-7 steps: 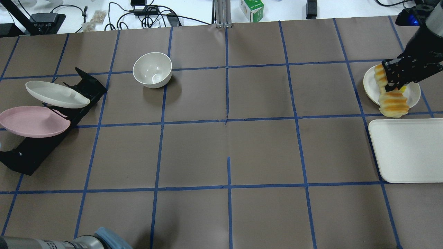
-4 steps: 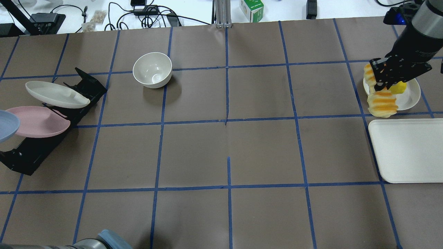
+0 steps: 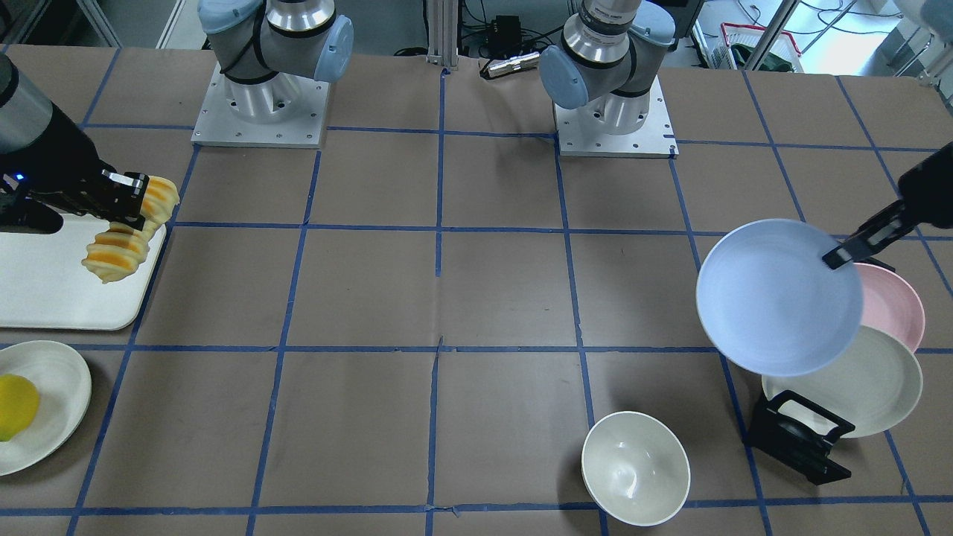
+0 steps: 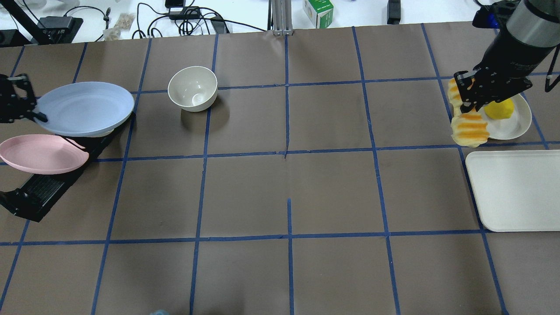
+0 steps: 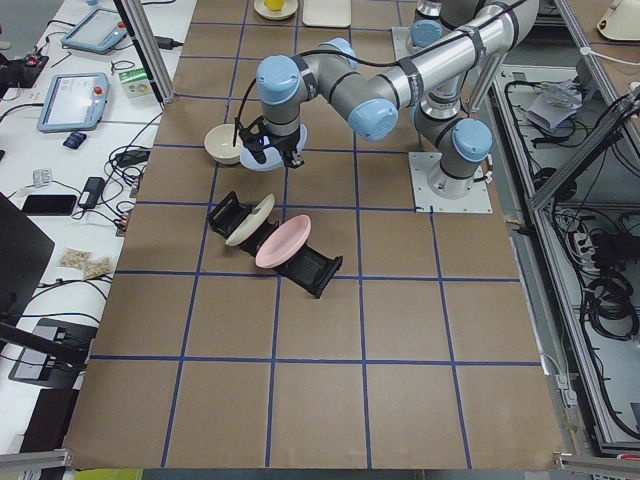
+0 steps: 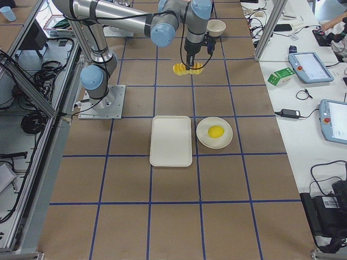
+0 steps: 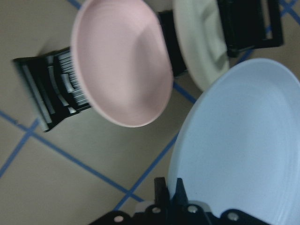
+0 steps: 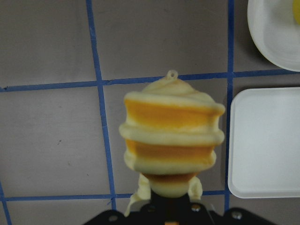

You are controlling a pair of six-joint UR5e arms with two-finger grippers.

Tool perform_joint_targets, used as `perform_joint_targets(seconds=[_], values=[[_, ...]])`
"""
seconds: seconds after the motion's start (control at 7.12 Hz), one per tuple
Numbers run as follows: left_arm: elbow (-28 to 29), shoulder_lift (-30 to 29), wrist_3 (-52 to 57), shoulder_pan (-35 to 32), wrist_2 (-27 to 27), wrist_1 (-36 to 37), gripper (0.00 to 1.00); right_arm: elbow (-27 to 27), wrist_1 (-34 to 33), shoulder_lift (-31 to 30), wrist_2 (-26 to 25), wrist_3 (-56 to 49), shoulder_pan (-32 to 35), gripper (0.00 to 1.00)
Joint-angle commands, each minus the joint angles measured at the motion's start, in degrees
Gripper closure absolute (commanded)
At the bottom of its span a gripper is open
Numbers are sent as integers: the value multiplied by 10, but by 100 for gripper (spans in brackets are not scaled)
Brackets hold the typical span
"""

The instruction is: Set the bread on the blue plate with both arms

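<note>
The bread (image 4: pixel 469 127), a ridged orange and cream loaf, hangs from my right gripper (image 4: pixel 469 104), which is shut on its upper part. It is in the air by the left edge of a small cream plate. The right wrist view shows the bread (image 8: pixel 171 140) over brown table next to a white tray. My left gripper (image 4: pixel 31 112) is shut on the rim of the blue plate (image 4: pixel 85 108) and holds it tilted above the plate rack. The front view shows the blue plate (image 3: pixel 774 298) and the bread (image 3: pixel 119 249) far apart at opposite table ends.
A black rack (image 4: pixel 39 192) holds a pink plate (image 4: pixel 41 154) and a cream plate (image 3: pixel 864 387). A cream bowl (image 4: pixel 192 88) stands right of the rack. A white tray (image 4: pixel 516 190) and a small plate (image 4: pixel 514 124) with a yellow fruit (image 4: pixel 498 109) lie at the right.
The blue plate, held by my left gripper, has come in from the left edge and now hovers over the rack. My right gripper has carried the bread left, off the small plate.
</note>
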Motion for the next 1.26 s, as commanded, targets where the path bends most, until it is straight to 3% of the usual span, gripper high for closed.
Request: perform_joint_targets(seconds=[0.0, 0.14, 0.56, 0.84, 1.12], values=[[-123, -16, -111, -116, -88, 223, 100, 0, 3, -4, 9, 55, 32, 100], [-156, -19, -199, -162, -89, 285, 100, 0, 2, -4, 8, 79, 56, 100], [-172, -55, -338, -282, -88, 328, 100, 0, -4, -2, 28, 143, 102, 100], [-186, -100, -387, -336, -87, 423, 100, 5, -6, 6, 27, 161, 118, 100], [-188, -133, -386, -363, -88, 426, 100, 7, -19, 24, 28, 168, 128, 100]])
